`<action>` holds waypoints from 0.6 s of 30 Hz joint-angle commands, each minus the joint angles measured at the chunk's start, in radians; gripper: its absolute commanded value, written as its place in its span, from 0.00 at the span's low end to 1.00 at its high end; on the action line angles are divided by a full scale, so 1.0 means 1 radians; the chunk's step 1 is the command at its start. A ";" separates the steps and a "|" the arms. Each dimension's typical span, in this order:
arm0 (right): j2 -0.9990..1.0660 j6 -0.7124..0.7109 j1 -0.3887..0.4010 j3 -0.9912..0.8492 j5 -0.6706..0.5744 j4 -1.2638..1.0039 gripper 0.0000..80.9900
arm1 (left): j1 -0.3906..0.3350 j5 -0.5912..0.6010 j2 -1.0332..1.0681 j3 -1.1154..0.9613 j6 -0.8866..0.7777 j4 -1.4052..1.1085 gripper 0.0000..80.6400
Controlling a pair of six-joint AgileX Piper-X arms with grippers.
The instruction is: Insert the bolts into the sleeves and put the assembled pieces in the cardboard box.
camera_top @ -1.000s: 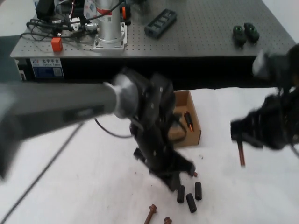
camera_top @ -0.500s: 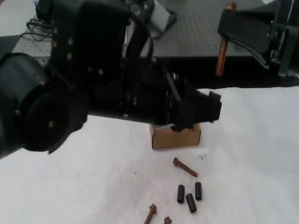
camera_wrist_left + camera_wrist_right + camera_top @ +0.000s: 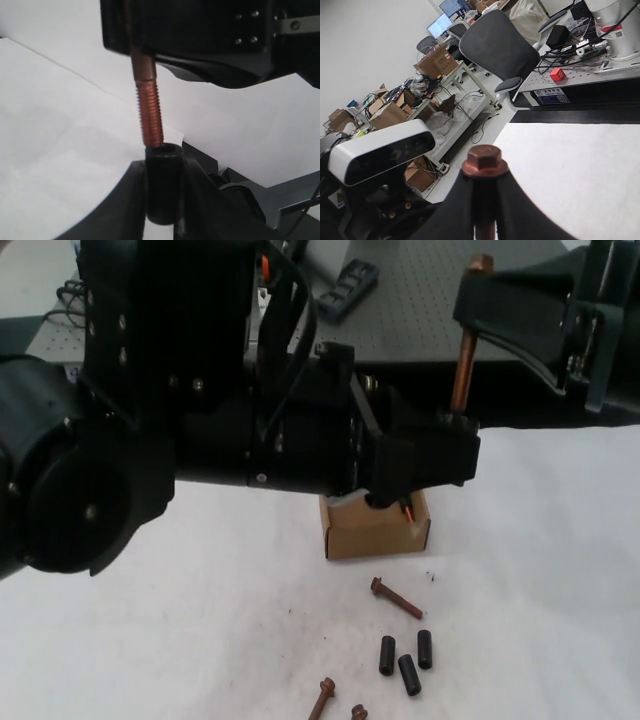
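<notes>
White cloth-covered worktop (image 3: 150, 620), dark perforated metal table (image 3: 430, 300) behind. Farther off: grey office chair (image 3: 495, 47), lit monitors (image 3: 442, 24), stacked brown cartons (image 3: 390, 115), pale wall (image 3: 365, 40).

Both clamped — left claw (image 3: 164, 196), right claw (image 3: 483, 201)

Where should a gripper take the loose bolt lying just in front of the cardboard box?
Probably mid-shank, from straight above, closing across its length. The bolt lies flat and diagonal on the white cloth, head toward the cardboard box, so the shank is fully exposed. The three sleeves lie apart from its tip.
</notes>
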 commanded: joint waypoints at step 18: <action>-0.002 -0.012 -0.005 -0.011 -0.080 0.048 0.02 | -0.001 -0.093 -0.028 -0.004 -0.014 -0.020 0.01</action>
